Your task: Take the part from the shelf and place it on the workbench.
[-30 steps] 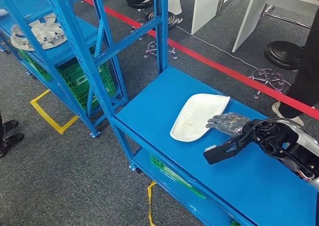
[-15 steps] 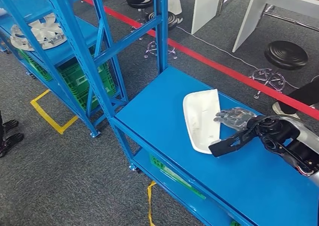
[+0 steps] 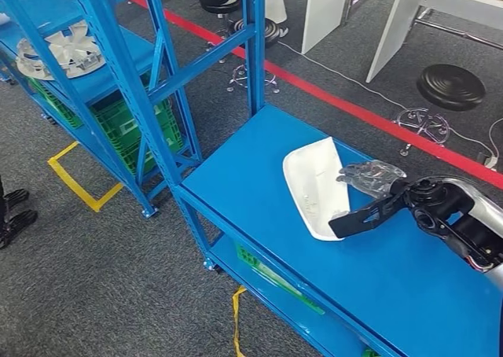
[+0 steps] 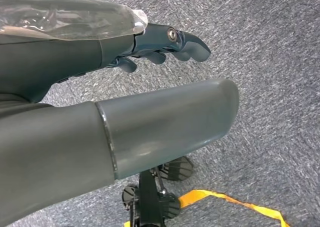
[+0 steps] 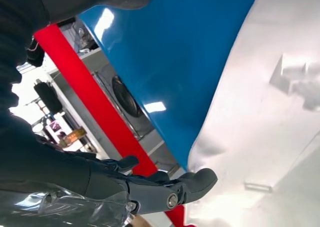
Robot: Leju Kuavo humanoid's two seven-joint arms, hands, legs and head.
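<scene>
1. The white moulded part [image 3: 314, 185] lies on the blue shelf [image 3: 249, 184], just in front of the right hand [image 3: 372, 176], with its near edge at the fingertips

2. In the head view the right hand's fingers reach out flat toward the part, and the right wrist view shows a dark finger [image 5: 188, 183] lying against the white rim; whether any finger hooks under that rim I cannot tell, so the hand reads as touching rather than gripping

3. The left hand [image 4: 162, 42] hangs over grey carpet with its fingers loosely curled and nothing in them (it takes no part here)

4. The step in hand looks like the grasp: the part appears to rest on the shelf, so placing is still to come

5. To go on, close the fingers and thumb on the rim before lifting the part off the shelf, since a sideways drag could spin the light shell toward the shelf edge beyond the hand
</scene>
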